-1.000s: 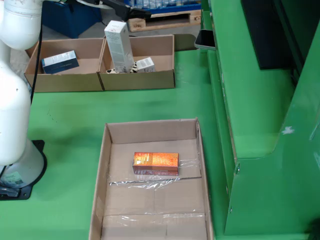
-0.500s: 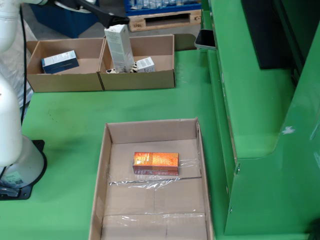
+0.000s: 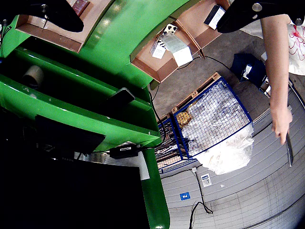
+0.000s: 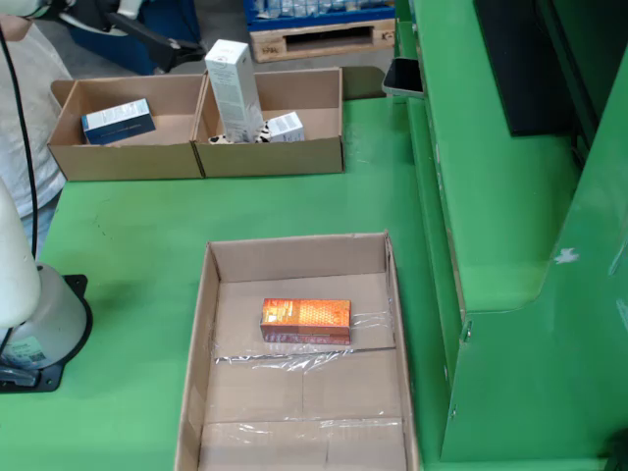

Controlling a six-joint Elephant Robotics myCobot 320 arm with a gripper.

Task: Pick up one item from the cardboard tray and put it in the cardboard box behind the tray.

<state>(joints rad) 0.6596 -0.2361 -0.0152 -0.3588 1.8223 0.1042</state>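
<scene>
Orange box (image 4: 305, 321) flat in my tray (image 4: 196, 363).
My gripper (image 4: 186, 44) sits at 11 o'clock over the far boxes (image 4: 201, 157), beside a white carton (image 4: 234, 90); I cannot tell its opening.

We see a green worktop (image 4: 128, 235) beside a raised green frame (image 4: 510, 196) carrying a dark phone (image 4: 402, 77). In the moving view, a blue wire cage (image 3: 212, 119) holding a white plastic bag (image 3: 233, 152) stands on grey flooring, near a wooden pallet (image 3: 195, 93).
</scene>
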